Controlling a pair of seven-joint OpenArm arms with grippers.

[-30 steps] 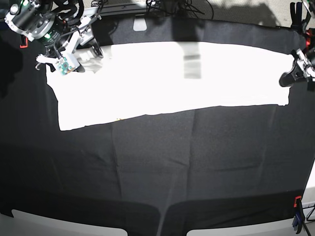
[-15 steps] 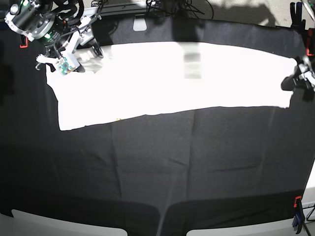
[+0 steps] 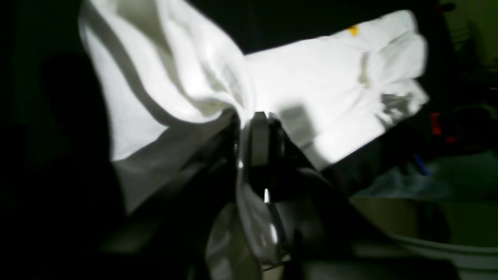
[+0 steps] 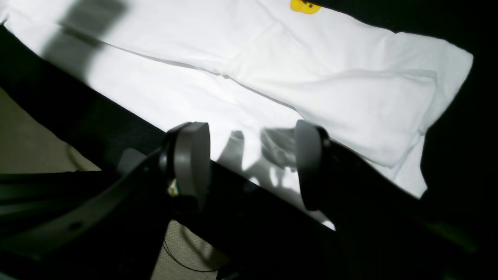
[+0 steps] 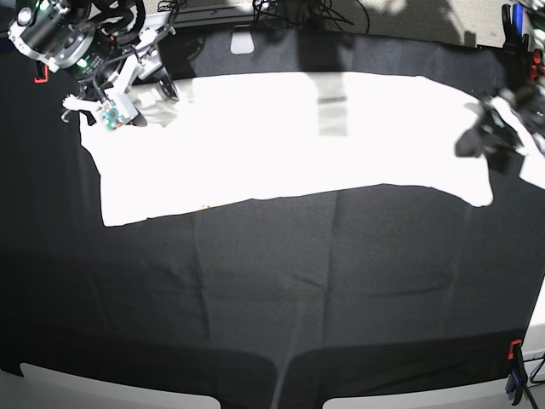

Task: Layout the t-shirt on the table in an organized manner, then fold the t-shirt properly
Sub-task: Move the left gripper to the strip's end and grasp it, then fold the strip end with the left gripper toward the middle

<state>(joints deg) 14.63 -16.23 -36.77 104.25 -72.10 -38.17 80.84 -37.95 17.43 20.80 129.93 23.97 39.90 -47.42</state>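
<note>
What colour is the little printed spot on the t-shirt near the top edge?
Yellow-orange, on the white t-shirt; the spot shows best in the right wrist view.

White t-shirt [image 5: 281,141] spread along far side of black-clothed table [image 5: 272,290], an arm at each end

From the base view we look almost straight down from high above on the whole table [image 5: 272,290]. Our left wrist camera sits close behind its gripper [image 3: 258,116], facing along the fingers at bunched t-shirt [image 3: 323,85]. Our right wrist camera looks past its own gripper [image 4: 249,163] from near the cloth. All three views share the white t-shirt; both grippers also appear from above.
</note>
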